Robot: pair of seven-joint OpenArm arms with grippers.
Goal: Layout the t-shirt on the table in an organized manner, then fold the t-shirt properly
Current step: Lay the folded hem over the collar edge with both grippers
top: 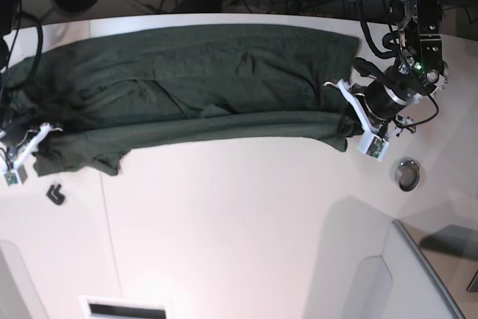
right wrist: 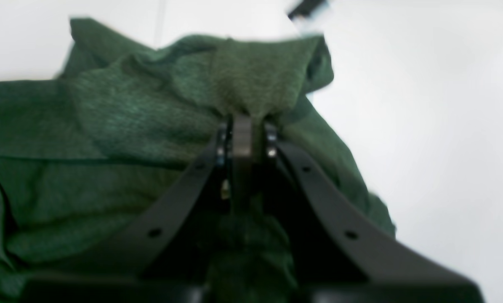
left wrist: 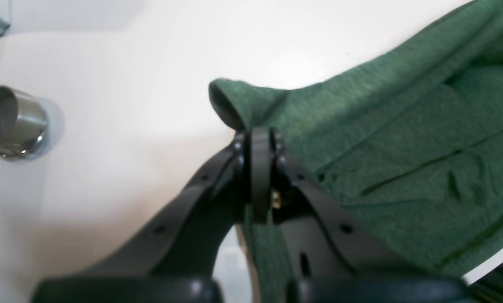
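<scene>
The left pincer is clamped on one end of the t-shirt, the right pincer on the other; the shirt lies stretched across the far side of the table.

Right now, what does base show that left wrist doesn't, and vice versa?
Base only: the whole t-shirt stretched across the table, the right gripper at its other end, and a small black piece near that end. Left wrist only: the left gripper shut on a bunched corner of cloth, seen close up. Both: green shirt, white table, the metal ring.
</scene>
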